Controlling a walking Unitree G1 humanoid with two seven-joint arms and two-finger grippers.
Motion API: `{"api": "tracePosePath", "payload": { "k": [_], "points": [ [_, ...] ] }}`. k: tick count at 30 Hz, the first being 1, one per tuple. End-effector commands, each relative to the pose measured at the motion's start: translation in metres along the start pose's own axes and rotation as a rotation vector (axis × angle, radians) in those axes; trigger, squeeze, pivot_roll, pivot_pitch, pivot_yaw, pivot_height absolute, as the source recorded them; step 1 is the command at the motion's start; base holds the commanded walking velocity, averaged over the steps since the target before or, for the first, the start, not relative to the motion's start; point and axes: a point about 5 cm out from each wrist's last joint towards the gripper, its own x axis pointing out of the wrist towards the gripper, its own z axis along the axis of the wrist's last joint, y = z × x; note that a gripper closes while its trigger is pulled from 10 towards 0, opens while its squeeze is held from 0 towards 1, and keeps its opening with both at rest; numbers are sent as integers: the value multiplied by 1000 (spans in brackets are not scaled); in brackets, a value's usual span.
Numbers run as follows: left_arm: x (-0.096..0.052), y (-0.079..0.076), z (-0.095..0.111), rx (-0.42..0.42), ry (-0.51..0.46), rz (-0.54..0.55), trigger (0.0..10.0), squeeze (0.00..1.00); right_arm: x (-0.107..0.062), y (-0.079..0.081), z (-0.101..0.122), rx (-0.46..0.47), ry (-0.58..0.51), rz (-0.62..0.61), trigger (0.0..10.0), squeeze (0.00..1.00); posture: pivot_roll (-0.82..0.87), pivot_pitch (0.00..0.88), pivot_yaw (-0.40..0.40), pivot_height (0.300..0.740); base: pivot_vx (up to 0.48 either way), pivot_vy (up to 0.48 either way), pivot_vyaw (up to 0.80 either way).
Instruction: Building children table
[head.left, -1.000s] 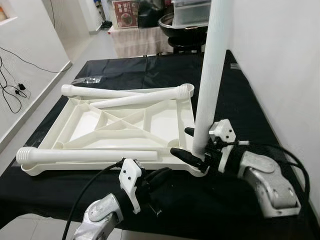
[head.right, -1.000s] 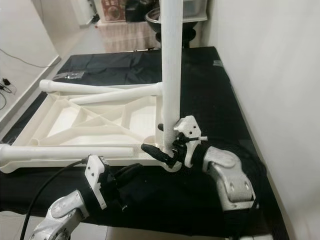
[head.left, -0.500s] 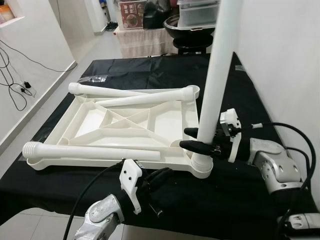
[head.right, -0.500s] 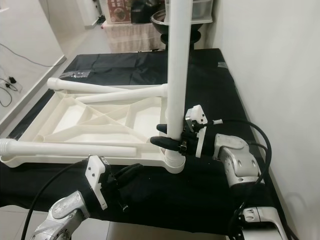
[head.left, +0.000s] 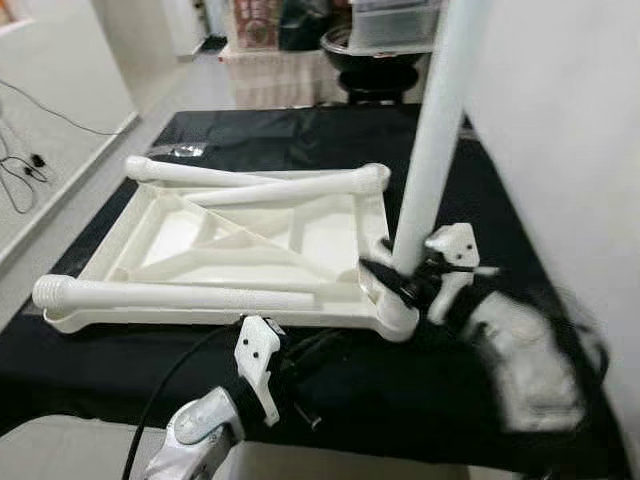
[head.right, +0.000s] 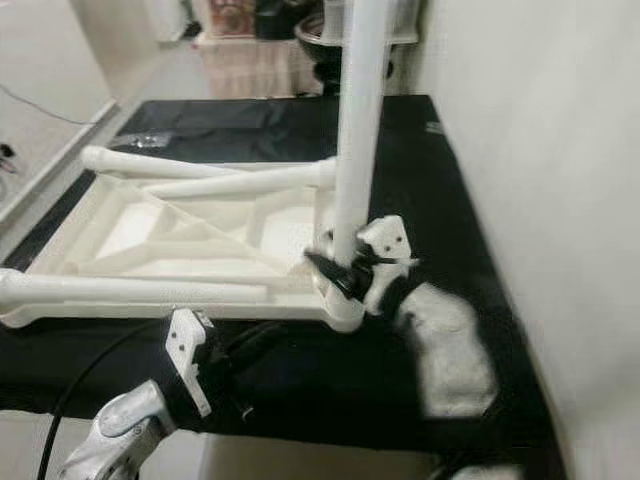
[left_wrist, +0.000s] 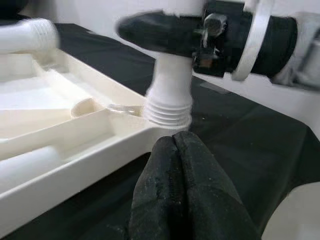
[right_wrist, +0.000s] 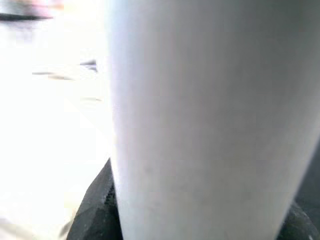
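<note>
Right hand (head.left: 400, 283) clamps upright white plastic table leg (head.left: 432, 140) low, beside near-right socket of white ribbed tabletop (head.left: 230, 245); leg looks light, stiff, slick; left hand (left_wrist: 176, 165) pinched empty.

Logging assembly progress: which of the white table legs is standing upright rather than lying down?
The leg at the tabletop's near right corner, gripped low by the right gripper. The other three legs lie flat across the upturned tabletop.

A white plastic tabletop (head.left: 250, 245) lies upside down, ribbed underside up. One white leg (head.left: 430, 130) stands upright in its near right corner socket. Three more legs (head.left: 180, 296) lie loose across it.
</note>
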Motion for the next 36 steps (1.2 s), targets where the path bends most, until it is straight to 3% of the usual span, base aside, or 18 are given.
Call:
{"api": "tracePosePath", "payload": {
  "k": [1,7,8,11,12,13,17,18,20,21,23,27,28,30,31,36],
  "points": [
    [-5,2,-2,-1,18,10,10000,0,-11,7,-44,-63,216,11,0,0,-3,142,82,740,0,0,0],
    [-4,1,-3,-4,27,-2,10000,0,-2,8,-51,-8,247,65,0,0,17,136,67,740,0,0,0],
    [-4,2,-3,-2,25,6,10000,0,-2,10,-51,-7,243,71,10000,0,17,134,66,740,0,0,0],
    [-5,3,-3,2,21,24,10000,0,-4,16,-45,16,226,79,10000,0,17,130,67,740,0,0,0],
    [-5,4,-3,3,21,26,10000,0,-2,21,-41,67,198,139,10000,1000,19,123,69,740,0,0,0],
    [-5,4,-4,2,23,22,10000,0,3,25,-28,134,136,241,10000,1000,15,118,73,740,0,0,0],
    [-4,4,-5,-1,25,15,10000,0,9,26,-11,148,60,385,10000,992,13,115,74,740,0,0,0],
    [-4,4,-5,-1,26,14,10000,0,11,24,-3,145,36,468,10000,0,14,113,75,740,0,0,0],
    [-3,3,-6,-3,27,11,10000,0,14,19,12,97,-1,621,10000,0,17,108,76,740,0,0,0],
    [-3,3,-6,-3,27,11,10000,0,14,19,12,97,-1,621,10000,0,17,108,76,740,0,0,0],
    [-2,3,-6,-3,27,10,10000,0,16,8,21,8,13,852,10000,0,18,108,73,740,0,0,0],
    [-2,3,-6,-3,27,11,10000,0,21,2,20,-30,29,870,10000,0,21,109,71,740,0,0,0],
    [-2,3,-6,-2,26,10,10000,0,30,-5,22,12,28,881,6902,0,24,112,70,740,0,0,0],
    [-2,3,-6,-2,26,10,10000,0,33,-8,25,48,19,898,6902,0,24,112,70,740,0,0,0],
    [-2,2,-6,-2,25,10,10000,0,37,-12,26,81,12,899,0,0,30,115,68,740,0,0,0],
    [-2,1,-6,-2,24,12,10000,0,40,-19,25,105,16,892,0,0,30,120,66,740,0,0,0]
  ]
}}
